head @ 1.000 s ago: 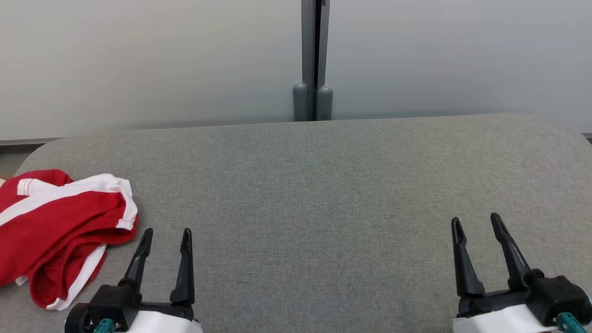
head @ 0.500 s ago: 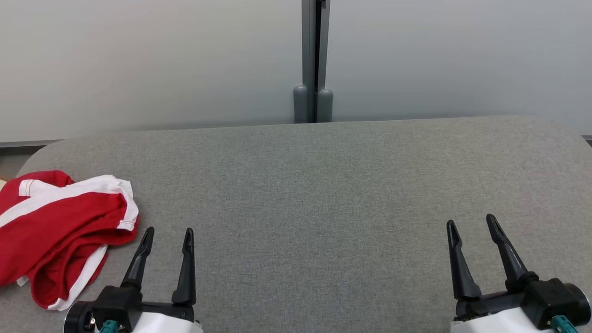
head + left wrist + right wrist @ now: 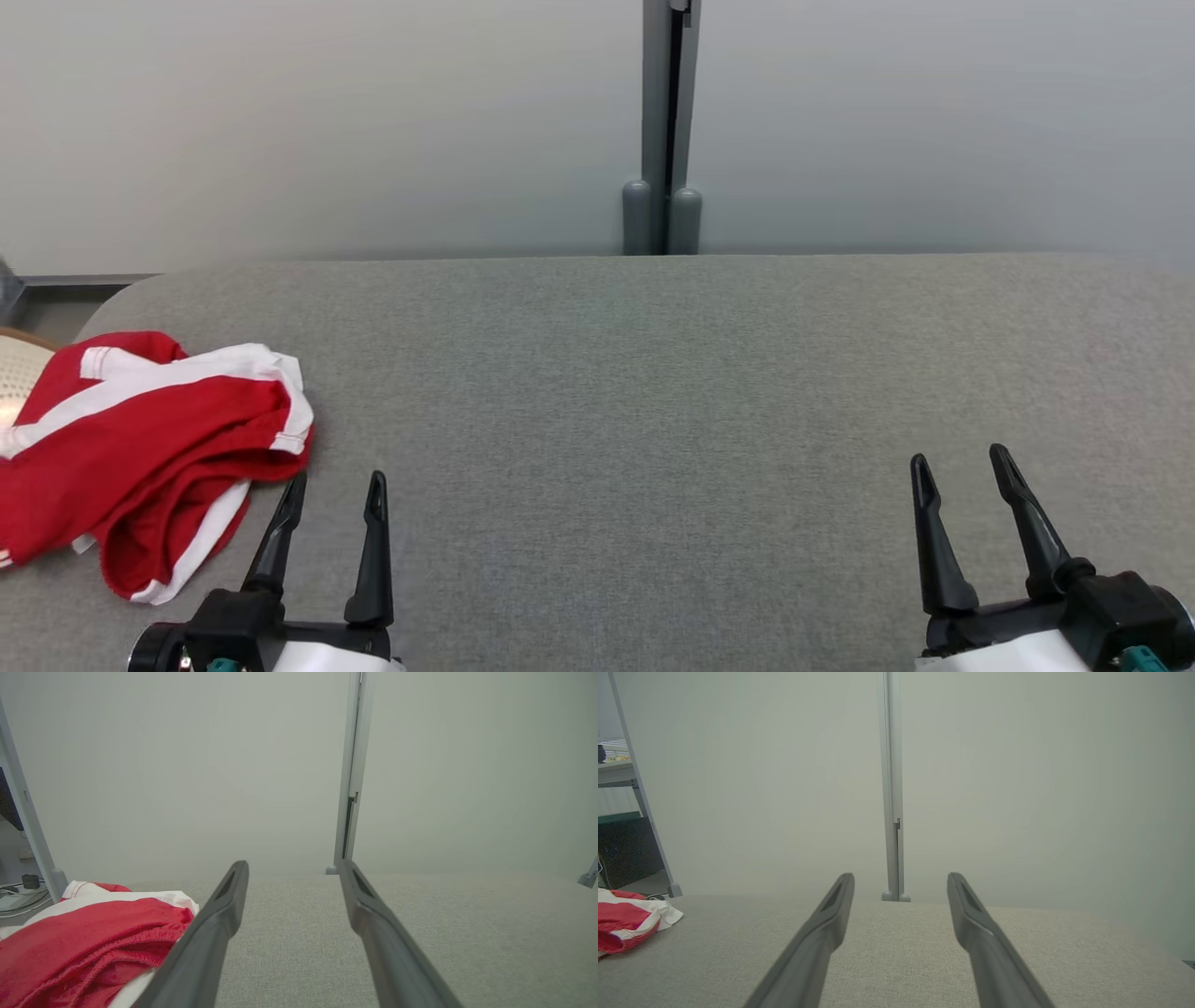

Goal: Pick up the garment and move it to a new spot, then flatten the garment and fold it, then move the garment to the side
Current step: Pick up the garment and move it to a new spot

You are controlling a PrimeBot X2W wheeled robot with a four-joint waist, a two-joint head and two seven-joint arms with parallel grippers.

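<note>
Camera swung leftward, red-white garment (image 3: 149, 448) lies crumpled

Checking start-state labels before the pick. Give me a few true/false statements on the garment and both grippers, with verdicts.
1. The garment lies crumpled at the left end of the table. True.
2. The left gripper is shut on the garment. False: its fingers stand apart with nothing between them, just beside the cloth.
3. The garment is blue and grey. False: it is red with white trim.
4. The right gripper is open, far from the garment. True.
</note>
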